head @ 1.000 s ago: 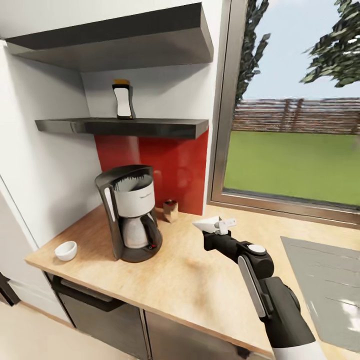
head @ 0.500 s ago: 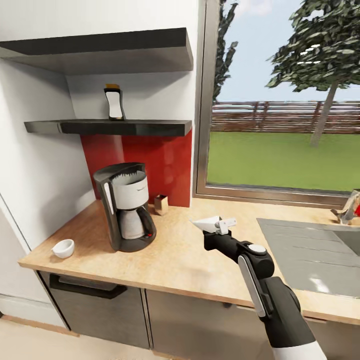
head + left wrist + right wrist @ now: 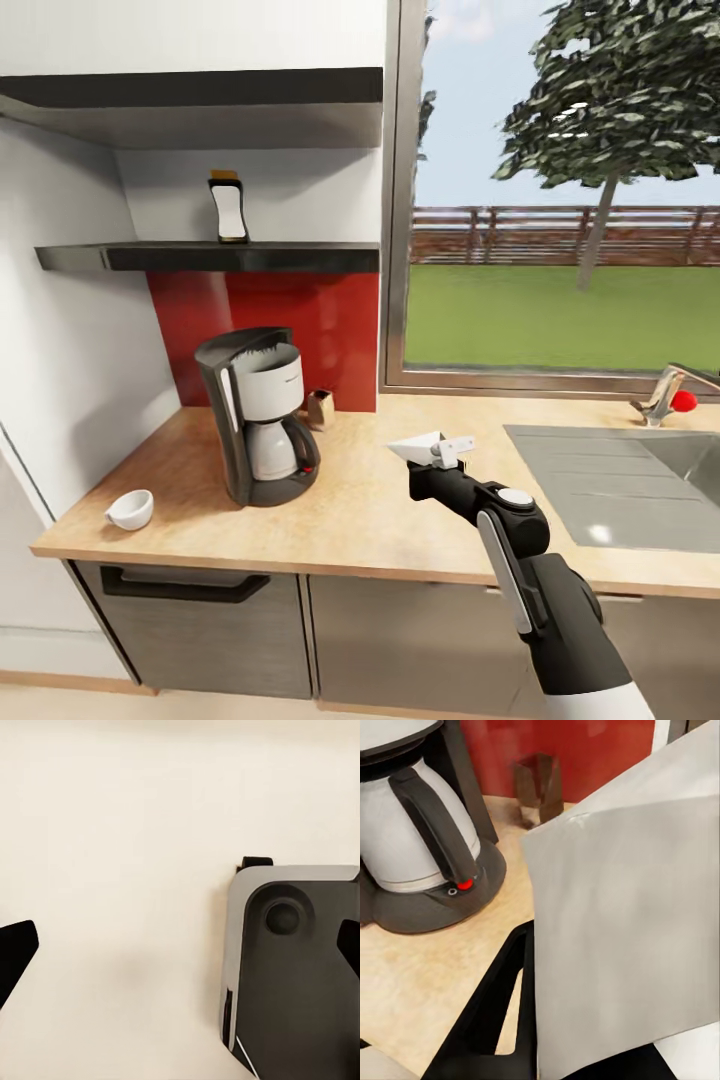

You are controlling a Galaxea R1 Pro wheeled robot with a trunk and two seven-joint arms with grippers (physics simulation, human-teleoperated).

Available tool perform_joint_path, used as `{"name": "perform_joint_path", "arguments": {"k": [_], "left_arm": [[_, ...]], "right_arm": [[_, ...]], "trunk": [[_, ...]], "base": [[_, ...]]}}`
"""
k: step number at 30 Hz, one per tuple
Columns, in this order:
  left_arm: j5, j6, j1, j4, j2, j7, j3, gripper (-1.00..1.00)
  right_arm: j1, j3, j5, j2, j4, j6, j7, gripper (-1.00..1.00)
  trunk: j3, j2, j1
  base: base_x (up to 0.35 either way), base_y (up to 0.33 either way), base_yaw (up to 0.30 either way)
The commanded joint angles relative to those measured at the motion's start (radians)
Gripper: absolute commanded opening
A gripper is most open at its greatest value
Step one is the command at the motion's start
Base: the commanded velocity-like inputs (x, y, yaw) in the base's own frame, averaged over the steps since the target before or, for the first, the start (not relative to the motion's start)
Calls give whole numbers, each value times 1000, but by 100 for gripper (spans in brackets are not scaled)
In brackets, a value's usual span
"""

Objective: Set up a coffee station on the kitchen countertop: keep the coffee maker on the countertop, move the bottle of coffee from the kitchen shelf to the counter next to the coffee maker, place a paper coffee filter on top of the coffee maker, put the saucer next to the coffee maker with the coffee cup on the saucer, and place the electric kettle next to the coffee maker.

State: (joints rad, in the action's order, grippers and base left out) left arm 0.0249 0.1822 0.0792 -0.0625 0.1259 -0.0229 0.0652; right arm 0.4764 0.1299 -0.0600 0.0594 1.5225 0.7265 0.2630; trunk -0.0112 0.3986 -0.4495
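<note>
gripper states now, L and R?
Left gripper: open, holding nothing.
Right gripper: shut on the paper filter.

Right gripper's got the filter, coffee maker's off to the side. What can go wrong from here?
1. The paper coffee filter is thin and sticks out of the right gripper; it may crumple or slip on the way over.
2. The coffee maker is tall with a raised black rim, so a low approach could catch it and push the machine.
3. The small brown box beside the machine and the coffee cup near the countertop edge could get knocked.
</note>
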Motion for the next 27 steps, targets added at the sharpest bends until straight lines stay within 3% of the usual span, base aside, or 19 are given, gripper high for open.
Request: {"name": "perform_joint_path", "arguments": {"k": [1,21,27], "left_arm": [[3,3,1,1,0,0,6,100],[3,3,1,1,-4,0,5,100],[3,3,0,1,-5,0,5,100]], "right_arm": [[1,-1,-9,1,1,7,-4,-100],[1,-1,-9,-1,1,7,-3,-100],[1,-1,-9,-1,1,7,-4,-100]], "trunk": [[-1,1,-1],[-1,1,-1],[1,1,-1]], "base": [[-1,337,-16],[25,338,-2],[1,338,-166]]}}
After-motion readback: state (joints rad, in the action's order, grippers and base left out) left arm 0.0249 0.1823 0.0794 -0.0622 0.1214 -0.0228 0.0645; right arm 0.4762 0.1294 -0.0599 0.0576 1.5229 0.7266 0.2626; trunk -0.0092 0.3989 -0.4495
